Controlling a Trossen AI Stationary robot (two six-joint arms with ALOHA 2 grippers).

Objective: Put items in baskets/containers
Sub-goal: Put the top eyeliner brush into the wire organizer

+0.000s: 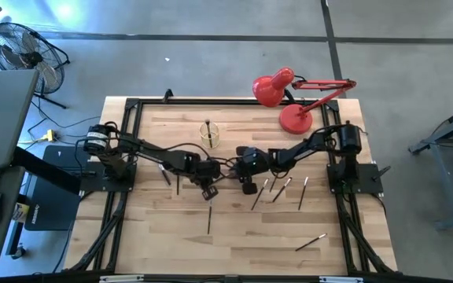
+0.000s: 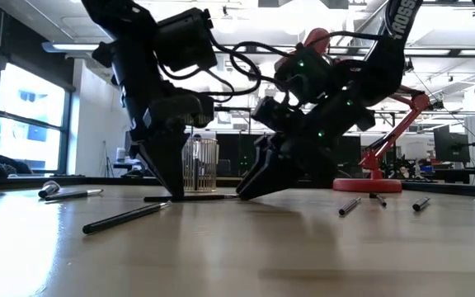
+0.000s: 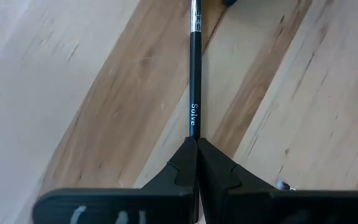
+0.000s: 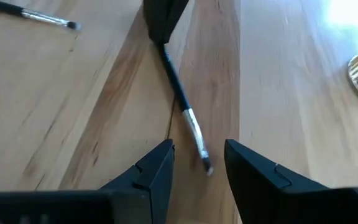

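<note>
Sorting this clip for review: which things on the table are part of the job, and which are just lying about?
Part of the job:
- brush lying on the table, pinched at one end by the shut left pincer
- open right pincer at the brush's other end
- loose brushes on the table
- cup

Just lying about:
- red lamp
- fan on the floor

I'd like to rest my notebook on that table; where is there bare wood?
The near left corner of the table is bare, and so is the far strip between cup and red lamp. The middle is crowded: both grippers, left and right, and scattered brushes.
</note>
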